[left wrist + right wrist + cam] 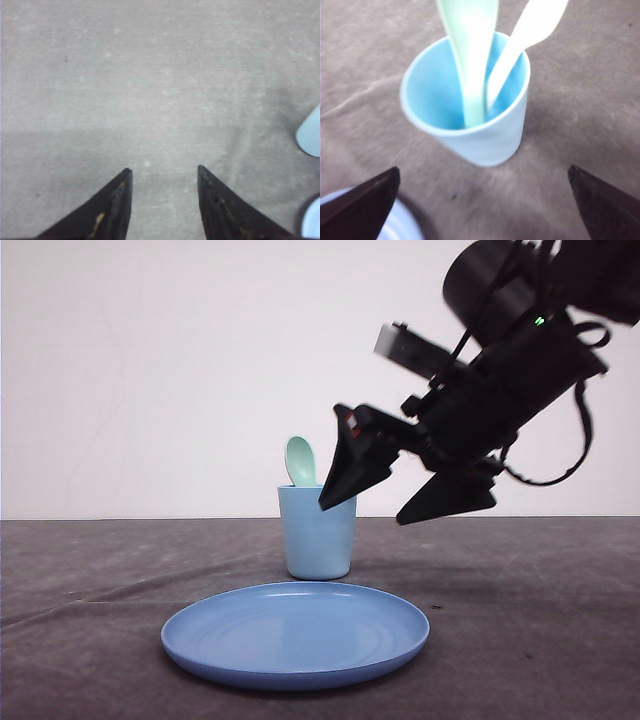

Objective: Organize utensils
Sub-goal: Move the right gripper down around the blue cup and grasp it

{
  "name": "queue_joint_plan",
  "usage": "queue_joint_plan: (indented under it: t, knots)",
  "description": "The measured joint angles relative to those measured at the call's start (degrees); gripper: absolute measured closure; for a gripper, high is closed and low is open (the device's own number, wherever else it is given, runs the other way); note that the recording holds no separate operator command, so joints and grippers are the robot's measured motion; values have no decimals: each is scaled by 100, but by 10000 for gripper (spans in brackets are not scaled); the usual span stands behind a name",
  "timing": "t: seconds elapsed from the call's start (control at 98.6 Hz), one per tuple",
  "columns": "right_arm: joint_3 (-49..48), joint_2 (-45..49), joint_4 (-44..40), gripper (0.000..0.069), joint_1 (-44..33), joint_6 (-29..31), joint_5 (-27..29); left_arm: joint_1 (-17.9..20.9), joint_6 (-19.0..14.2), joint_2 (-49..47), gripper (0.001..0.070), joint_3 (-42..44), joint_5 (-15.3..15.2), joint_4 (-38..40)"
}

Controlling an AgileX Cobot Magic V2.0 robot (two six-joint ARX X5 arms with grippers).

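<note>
A mint-green spoon [300, 460] stands bowl-up in the light blue cup [317, 535] at the table's middle. In the right wrist view the spoon [470, 50] and a white fork [530, 30] both lean inside the cup [485, 140]. My right gripper [362, 512] hangs open just to the right of the cup's rim and slightly above it, with nothing between its fingers [482, 170]. My left gripper [164, 172] is open over bare table, holding nothing.
A round blue plate [295, 635] lies in front of the cup, and its edge shows by the right gripper's finger [395, 227]. The cup's edge [310, 132] and the plate's edge [312, 225] sit beside the left gripper. Grey cloth covers the table [100, 580].
</note>
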Motion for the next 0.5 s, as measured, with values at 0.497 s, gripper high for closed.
queue_joint_plan:
  t: [0.497]
  knots:
    - [1309,1154,-162,10,251,-37,-90,0,0,0,473,0,28,0]
